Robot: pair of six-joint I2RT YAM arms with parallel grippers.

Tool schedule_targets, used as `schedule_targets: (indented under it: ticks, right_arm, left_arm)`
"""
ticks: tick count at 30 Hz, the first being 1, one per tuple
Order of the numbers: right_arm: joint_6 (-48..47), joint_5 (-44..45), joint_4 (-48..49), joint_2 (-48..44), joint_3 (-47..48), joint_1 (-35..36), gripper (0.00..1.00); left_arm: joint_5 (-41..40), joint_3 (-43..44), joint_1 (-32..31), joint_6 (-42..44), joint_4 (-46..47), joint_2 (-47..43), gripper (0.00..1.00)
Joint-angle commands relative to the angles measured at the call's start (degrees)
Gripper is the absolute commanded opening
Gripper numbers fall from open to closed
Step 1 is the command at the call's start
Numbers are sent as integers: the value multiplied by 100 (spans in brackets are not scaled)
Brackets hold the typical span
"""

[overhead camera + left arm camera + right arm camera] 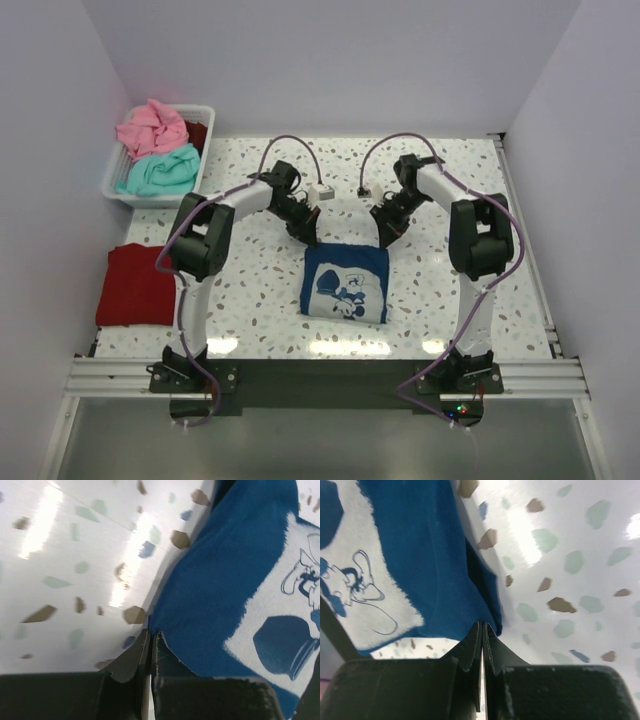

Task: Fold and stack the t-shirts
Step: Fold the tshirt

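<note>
navy tee (346, 283): soft folded rectangle | left jaws: pinching corner | right jaws: pinching corner

Bright overhead light, glare streaks on table (40, 527), soft shadows, wrist views slightly blurred
</note>
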Motion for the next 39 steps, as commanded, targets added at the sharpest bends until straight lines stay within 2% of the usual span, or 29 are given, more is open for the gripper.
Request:
schedule_targets:
  ticks: [1, 9, 12, 14, 15, 18, 24, 35, 38, 39]
  right_arm:
    - [248, 295, 647, -58, 301, -21, 0]
    - [652, 1095, 1614, 451, 713, -21, 0]
    - [741, 885, 1151, 592, 1073, -30, 0]
    - [776, 509, 547, 663, 1432, -91, 12]
    - [785, 385, 325, 689, 1566, -117, 26]
    - [864, -124, -351, 751, 1970, -319, 42]
    - [776, -811, -1434, 891, 2059, -381, 51]
    - [961, -320, -785, 848, 1146, -144, 53]
    - [978, -337, -697, 865, 1119, -109, 51]
    - [978, -337, -705, 874, 1127, -117, 46]
  left_arm:
    - [-389, 599, 208, 206, 4, 273, 0]
    - [-961, 1118, 278, 58, 372, 783, 0]
    - [-856, 1285, 305, 22, 276, 862, 0]
    - [-777, 1242, 305, 30, 249, 828, 0]
    - [-759, 1154, 305, 22, 249, 793, 0]
    - [-715, 944, 305, -5, 337, 670, 0]
    - [-671, 811, 305, -57, 460, 555, 0]
    - [-627, 899, 305, -101, 443, 617, 0]
    - [-619, 837, 305, -119, 460, 599, 0]
    - [-619, 811, 305, -102, 469, 590, 0]
